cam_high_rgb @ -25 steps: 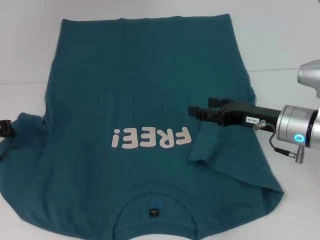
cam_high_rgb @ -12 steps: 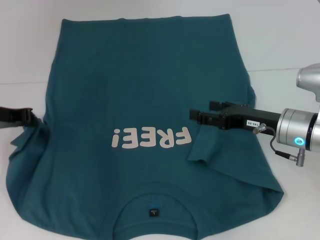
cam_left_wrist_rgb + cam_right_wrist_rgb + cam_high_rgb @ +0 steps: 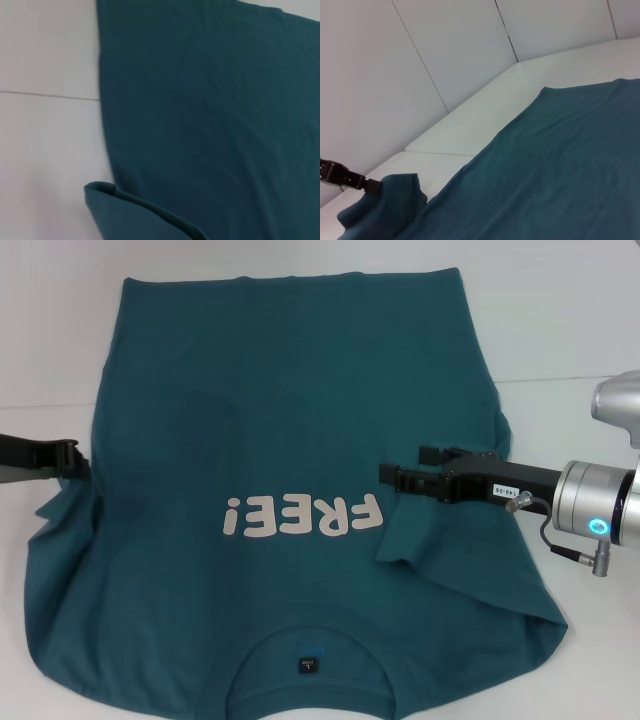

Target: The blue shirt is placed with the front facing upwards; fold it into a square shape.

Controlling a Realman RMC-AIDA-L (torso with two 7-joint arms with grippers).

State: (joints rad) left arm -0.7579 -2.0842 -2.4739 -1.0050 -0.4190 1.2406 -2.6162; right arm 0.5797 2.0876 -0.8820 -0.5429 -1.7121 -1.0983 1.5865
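- The blue shirt (image 3: 290, 440) lies print-up on the white table (image 3: 570, 320).
- At 9 o'clock, left gripper (image 3: 75, 460) pinches its sleeve.
- At 3 o'clock, right gripper (image 3: 392, 476) is open over the other, folded inward.

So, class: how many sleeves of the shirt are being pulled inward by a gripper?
1. Left gripper lifts the shirt's left sleeve; right gripper is open over the right sleeve, folded over the front.

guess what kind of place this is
Probably a robot lab or test bench: a bare white table with plain white panel walls, and only the blue shirt laid out between the left gripper and right gripper.
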